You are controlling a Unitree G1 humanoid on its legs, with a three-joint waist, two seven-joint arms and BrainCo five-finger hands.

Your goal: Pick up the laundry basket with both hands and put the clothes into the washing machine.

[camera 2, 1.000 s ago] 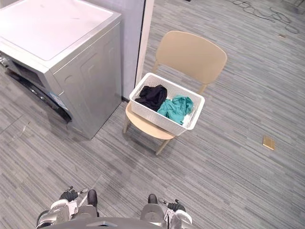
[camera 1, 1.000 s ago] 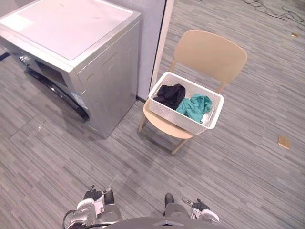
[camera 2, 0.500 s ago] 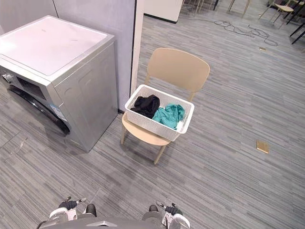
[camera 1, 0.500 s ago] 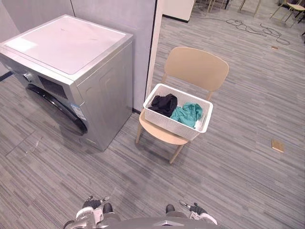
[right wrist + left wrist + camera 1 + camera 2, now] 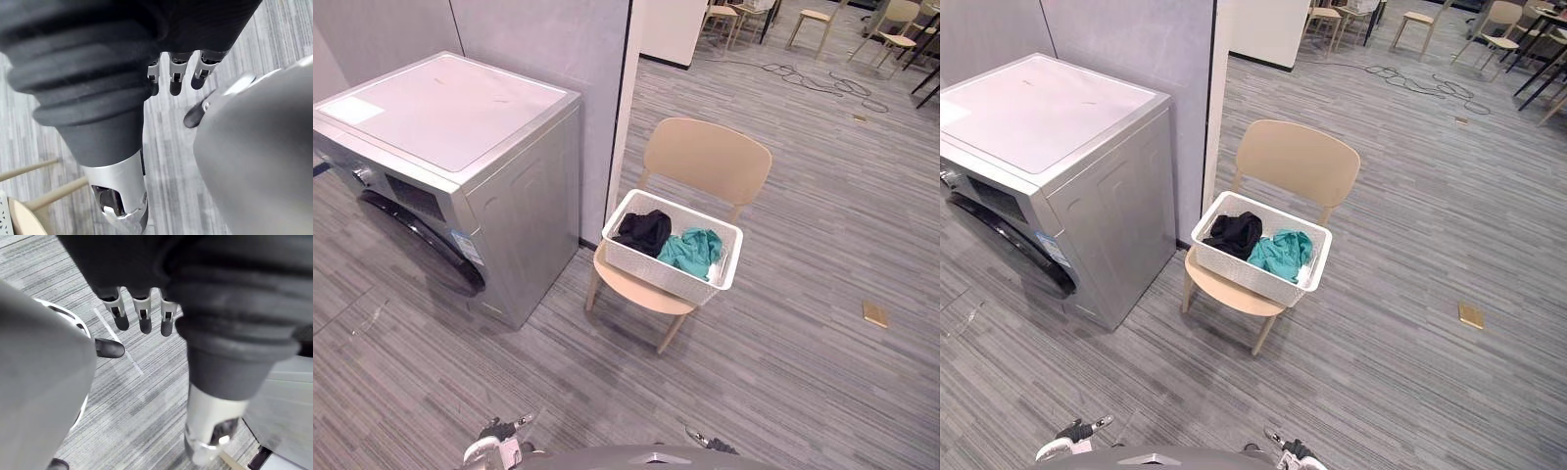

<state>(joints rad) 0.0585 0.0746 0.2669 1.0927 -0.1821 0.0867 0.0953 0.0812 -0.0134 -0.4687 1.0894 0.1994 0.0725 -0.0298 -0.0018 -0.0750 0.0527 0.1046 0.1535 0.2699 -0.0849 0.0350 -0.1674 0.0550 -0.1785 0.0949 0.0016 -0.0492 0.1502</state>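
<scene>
A white laundry basket (image 5: 658,275) stands on the seat of a beige chair (image 5: 707,157), some way ahead of me. Inside it lie a black garment (image 5: 643,231) and a teal garment (image 5: 693,250). To the chair's left stands a silver washing machine (image 5: 450,127), its dark round door (image 5: 423,241) facing left. My left hand (image 5: 493,452) hangs low at the bottom edge, far from the basket. In its wrist view the left hand's fingers (image 5: 141,313) are straight and hold nothing. My right hand (image 5: 1290,453) also hangs low, its fingers (image 5: 176,73) straight and holding nothing.
A grey partition wall (image 5: 538,39) rises behind the machine and ends beside the chair. Grey carpet floor lies between me and the chair. A small tan plate (image 5: 875,313) sits on the floor at the right. Cables (image 5: 813,78) and more chairs (image 5: 815,18) are far back.
The whole picture has shifted: the camera has tilted up and shows more of the room. Basket, chair and machine have not moved. Both hands now sit lower at the bottom edge.
</scene>
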